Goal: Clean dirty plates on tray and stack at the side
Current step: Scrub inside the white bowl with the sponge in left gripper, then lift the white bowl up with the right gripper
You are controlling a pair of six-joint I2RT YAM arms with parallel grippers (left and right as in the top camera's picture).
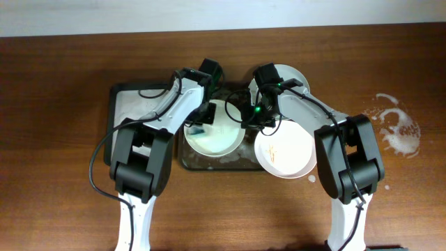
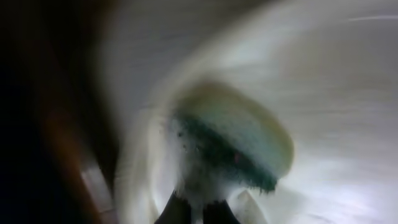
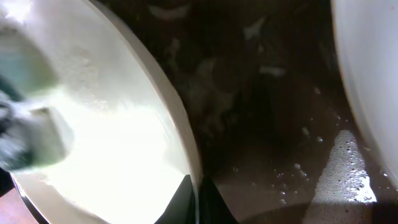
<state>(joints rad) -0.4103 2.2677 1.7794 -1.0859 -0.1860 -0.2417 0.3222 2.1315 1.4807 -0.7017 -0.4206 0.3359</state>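
Observation:
A pale mint-green plate [image 1: 221, 134] lies on the dark tray [image 1: 209, 164]. My left gripper [image 1: 201, 125] is shut on a green-and-white sponge [image 2: 231, 148] that presses on this plate; the left wrist view is blurred. My right gripper [image 1: 248, 116] is shut on the plate's right rim [image 3: 186, 149], one finger on each side. The sponge also shows in the right wrist view [image 3: 31, 140]. A cream-white plate [image 1: 284, 150] with orange-brown smudges lies at the tray's right. Another white plate [image 1: 291, 75] sits behind it.
A smaller dark tray [image 1: 122, 104] with a foamy grey floor stands to the left. The big tray's floor [image 3: 280, 137] is wet with foam and bubbles. A patch of white foam [image 1: 398, 129] lies on the wooden table at the right.

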